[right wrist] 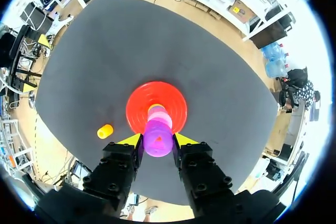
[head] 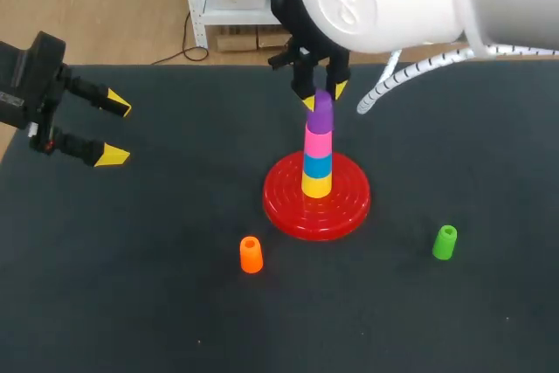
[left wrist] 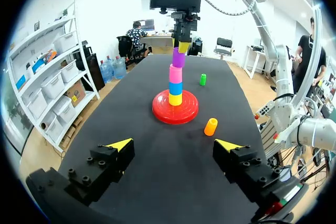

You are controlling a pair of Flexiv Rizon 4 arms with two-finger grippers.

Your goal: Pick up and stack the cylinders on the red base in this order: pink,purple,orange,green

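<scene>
On the red base (head: pixel 288 207) stands a stack of yellow (head: pixel 316 186), blue (head: pixel 317 166) and pink (head: pixel 318 141) cylinders. The purple cylinder (head: pixel 322 113) sits on top of the pink one, with my right gripper (head: pixel 323 95) shut on it from above. In the right wrist view the purple cylinder (right wrist: pixel 158 139) fills the gap between the yellow tips, over the red base (right wrist: pixel 139 106). The orange cylinder (head: pixel 251 254) stands in front of the base to the left, the green cylinder (head: pixel 445 243) to the front right. My left gripper (head: pixel 115 133) hangs open and empty at the far left.
The left wrist view looks across the dark table at the stack, with the orange cylinder (left wrist: pixel 210 126) nearest the left gripper (left wrist: pixel 174 144) and the green cylinder (left wrist: pixel 202 79) beyond the base (left wrist: pixel 163 113). The table's back edge runs just behind the right arm.
</scene>
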